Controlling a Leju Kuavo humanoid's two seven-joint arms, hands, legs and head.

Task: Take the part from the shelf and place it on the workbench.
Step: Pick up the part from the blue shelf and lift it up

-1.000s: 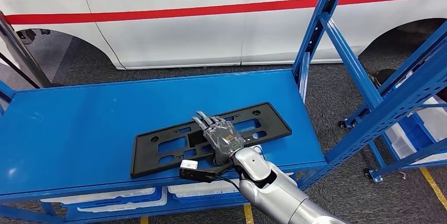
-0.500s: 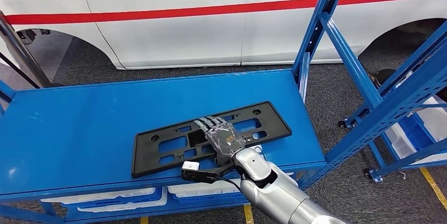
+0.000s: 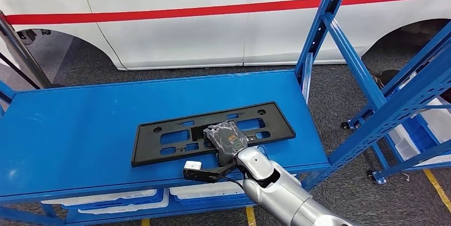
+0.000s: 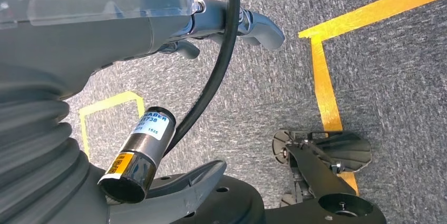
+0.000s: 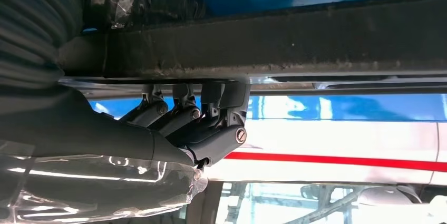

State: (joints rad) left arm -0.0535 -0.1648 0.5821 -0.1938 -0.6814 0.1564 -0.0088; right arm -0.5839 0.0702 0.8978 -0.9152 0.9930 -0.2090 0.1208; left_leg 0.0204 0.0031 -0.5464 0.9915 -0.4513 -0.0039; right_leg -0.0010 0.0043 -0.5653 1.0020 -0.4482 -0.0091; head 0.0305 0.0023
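The black part (image 3: 213,132) lay flat on the blue shelf (image 3: 80,130). The right hand (image 3: 227,138) seemed to curl its fingers (image 5: 211,109) over the near edge. A weak grip could let it slip.

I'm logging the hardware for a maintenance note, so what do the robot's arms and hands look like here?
The right arm is smooth silver metal with rounded joints. The right hand is dark grey under clear plastic film, with a small green-and-orange marking on its back. A black cable runs to a small white block at the wrist. The left hand shows a grey ribbed cover, a black cable and a labelled black cylinder.
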